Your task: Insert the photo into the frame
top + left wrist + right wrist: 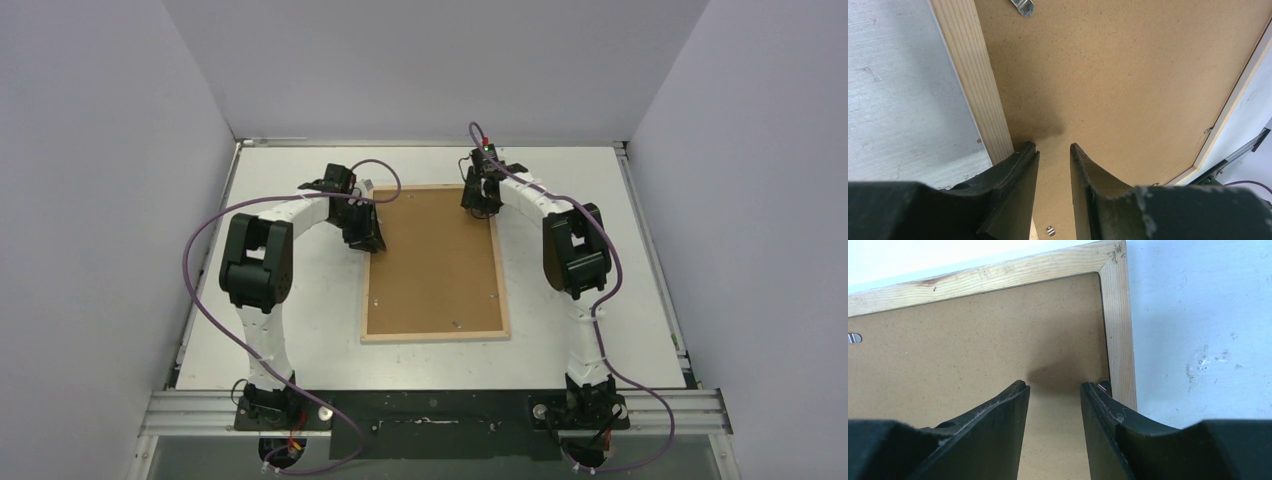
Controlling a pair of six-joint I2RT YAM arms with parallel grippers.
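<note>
On the white worktop [300, 330], between the two arms, the frame [435, 334] lies flat with its pale bare-wood back facing up and its long sides running away from the arm bases. A plain brown backing board [435, 260] fills its opening from rail to rail. The photo shows in none of the views, so its place cannot be told.

Both arms reach forward and bend inward over the frame's far half. The left pincer [362, 235] hangs at the left rail, partway down from the far corner. From the left wrist camera its jaws stand a little apart with nothing between them [1053, 147], one tip at the inner edge of the wooden rail, the other over the board. The tips seem to touch the surface, though the angle leaves that unsure.

The right pincer [483, 200] sits at the far right corner, jaws likewise parted and empty [1054, 385], with one finger beside a small metal tab [1104, 385] at the rail's inner edge. A metal hanger clip [1023, 7] sits on the board.
</note>
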